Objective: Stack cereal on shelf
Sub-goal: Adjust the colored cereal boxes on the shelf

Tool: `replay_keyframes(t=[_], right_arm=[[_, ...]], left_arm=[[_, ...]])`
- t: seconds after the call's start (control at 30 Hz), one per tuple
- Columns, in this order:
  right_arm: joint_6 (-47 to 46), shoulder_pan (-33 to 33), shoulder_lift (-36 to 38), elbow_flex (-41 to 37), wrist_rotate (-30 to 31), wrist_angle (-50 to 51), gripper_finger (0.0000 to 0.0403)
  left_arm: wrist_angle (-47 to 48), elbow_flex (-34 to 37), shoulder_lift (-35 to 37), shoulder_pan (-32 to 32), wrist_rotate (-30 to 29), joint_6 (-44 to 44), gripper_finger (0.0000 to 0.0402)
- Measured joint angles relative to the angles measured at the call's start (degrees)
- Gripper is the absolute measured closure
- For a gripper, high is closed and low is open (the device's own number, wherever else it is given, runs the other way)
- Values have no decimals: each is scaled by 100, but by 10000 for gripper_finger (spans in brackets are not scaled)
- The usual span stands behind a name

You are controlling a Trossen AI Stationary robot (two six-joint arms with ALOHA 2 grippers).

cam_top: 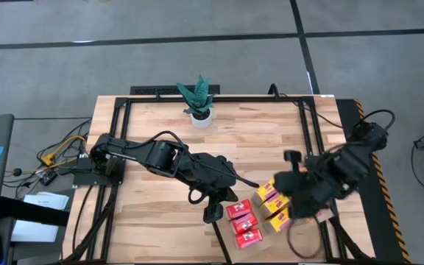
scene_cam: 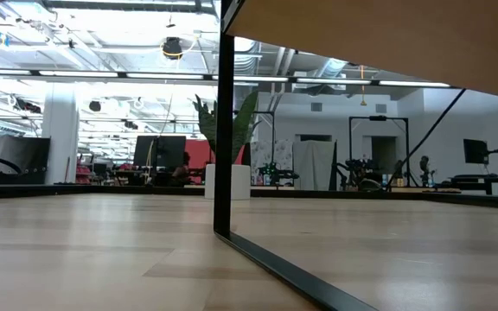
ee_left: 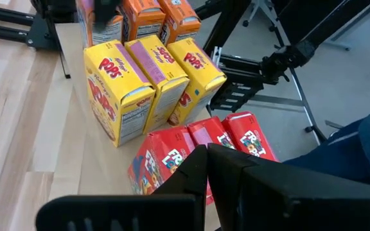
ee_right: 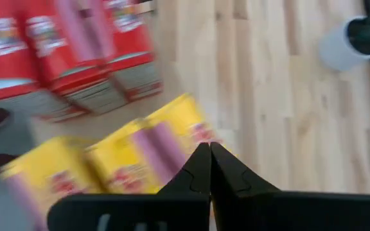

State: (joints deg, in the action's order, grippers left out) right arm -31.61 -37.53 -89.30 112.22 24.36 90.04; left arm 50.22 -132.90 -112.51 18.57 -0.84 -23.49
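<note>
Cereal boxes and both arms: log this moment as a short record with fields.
red boxes: three side by side, near the table's front edge
yellow boxes: a row of three, right of the red ones
orange boxes: right of the yellow row
left pincer: shut, empty, over the red boxes
right pincer: shut, empty, above the yellow boxes
potted plant: at the table's back edge

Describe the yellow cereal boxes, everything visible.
Three yellow boxes stand upright side by side in a tight row, sides touching, on the raised shelf board. They look like printed cardboard: red "POPS" lettering on the fronts, a purple band on top, and a nutrition panel on the end. Orange boxes stand just right of them and red boxes just left. In the high view they sit beside the right gripper; nothing holds them.
</note>
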Motion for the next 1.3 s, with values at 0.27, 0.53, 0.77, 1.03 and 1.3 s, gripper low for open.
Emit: replay_keyframes(t=[0.27, 0.53, 0.77, 1.03, 1.3], right_arm=[[705, 732, 0, -4, -235, -1, 387], [963, 882, 0, -7, -334, -2, 395], [982, 881, 89, -446, -316, -2, 392], [859, 881, 412, -908, -319, -7, 386], [903, 854, 411, -1261, -365, -58, 397]], left_arm=[[20, 2, 0, 50, 0, -100, 401], [37, 2, 0, 168, -2, -118, 401], [46, 2, 0, 212, -2, -118, 401], [44, 2, 0, 210, -6, -105, 401], [46, 2, 0, 210, -7, -97, 401]])
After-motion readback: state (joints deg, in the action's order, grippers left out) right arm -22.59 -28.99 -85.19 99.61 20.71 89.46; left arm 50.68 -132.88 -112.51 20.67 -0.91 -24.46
